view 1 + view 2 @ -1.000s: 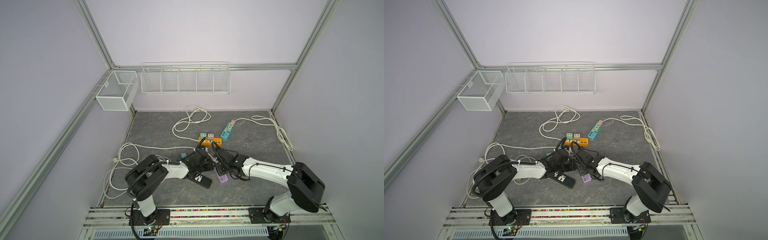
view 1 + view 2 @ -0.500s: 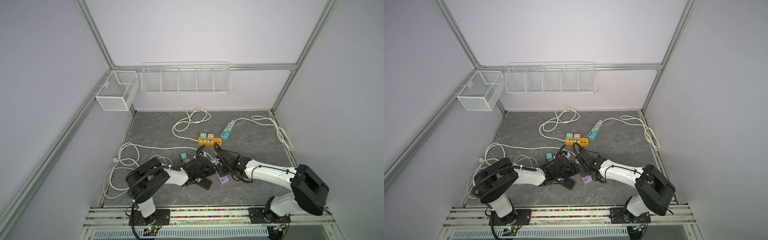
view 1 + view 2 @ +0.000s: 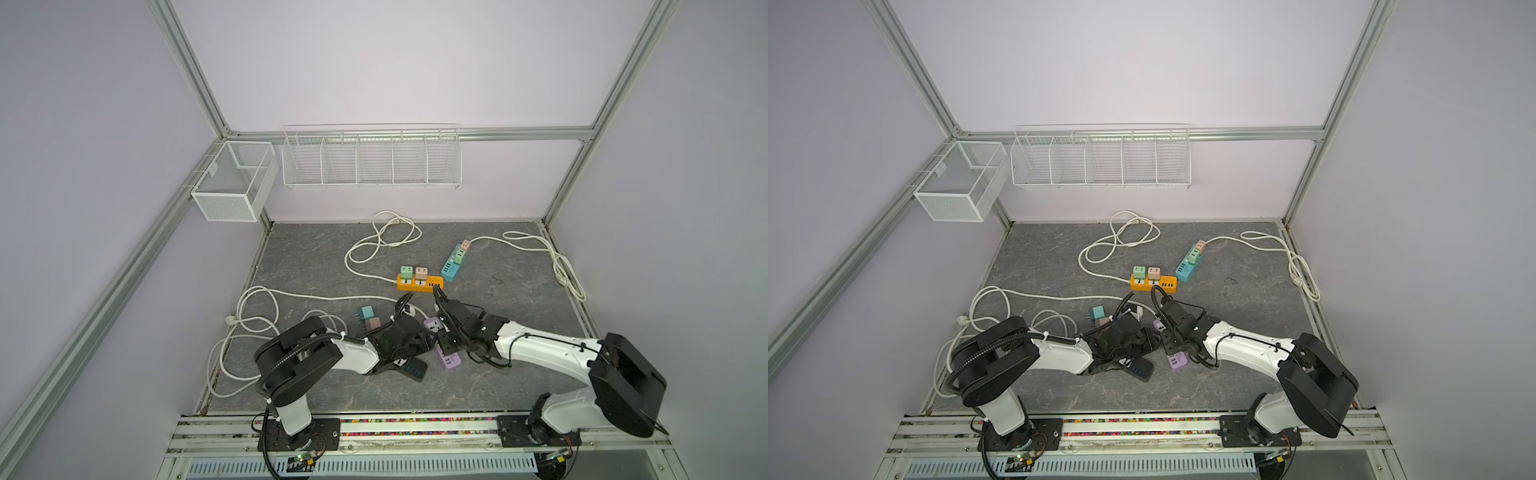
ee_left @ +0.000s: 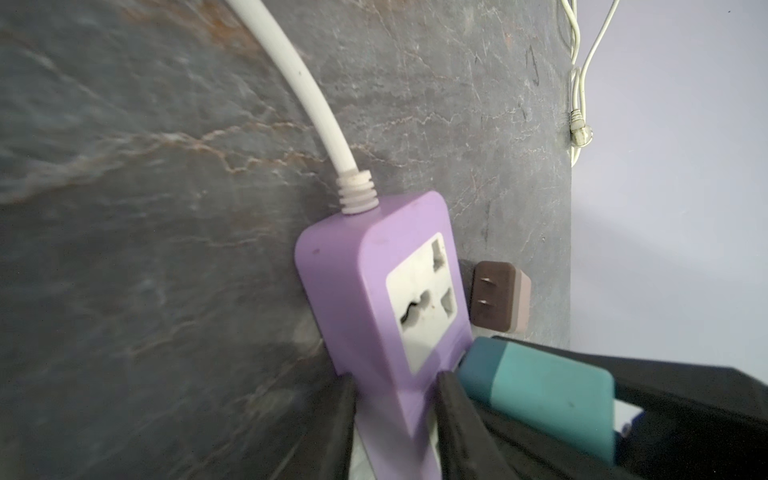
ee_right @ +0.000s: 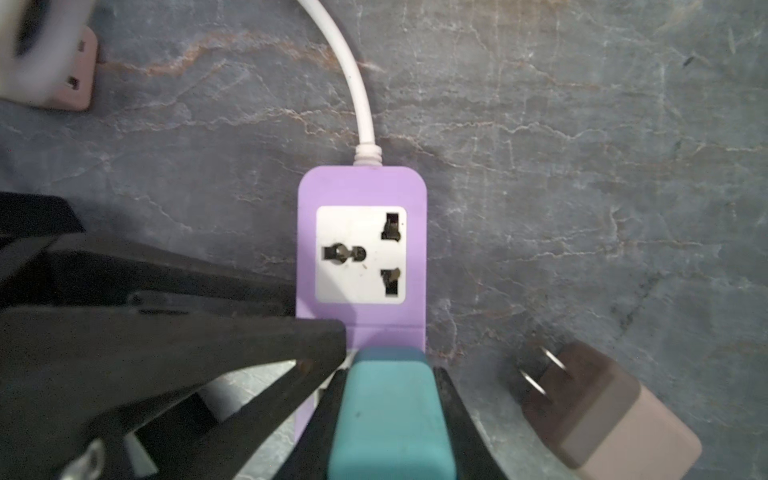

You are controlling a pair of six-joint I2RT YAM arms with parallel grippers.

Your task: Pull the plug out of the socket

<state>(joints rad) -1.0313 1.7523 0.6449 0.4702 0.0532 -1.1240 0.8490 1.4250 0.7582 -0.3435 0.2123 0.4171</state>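
Observation:
A purple socket strip (image 5: 361,187) with a white cable lies near the table's front middle, partly hidden under both grippers in both top views (image 3: 451,362) (image 3: 1177,360). A teal plug (image 5: 390,415) stands on the strip with its base against the strip's face; its prongs are hidden. My right gripper (image 5: 390,386) is shut on the plug from both sides. My left gripper (image 4: 395,399) is shut on the strip's narrow sides just beside the plug (image 4: 540,395). The socket (image 4: 424,299) further along the strip has nothing in it.
A loose brown-and-pink plug (image 5: 602,411) lies right beside the strip. A loose teal plug (image 3: 366,312) and a pink one (image 3: 374,323) lie left of the grippers. A black strip (image 3: 409,368) lies under the left arm. Orange (image 3: 419,283) and blue (image 3: 455,266) strips sit behind.
My left gripper has come forward and down and has closed on the purple strip. My right gripper has stayed shut on the teal plug and barely shifted.

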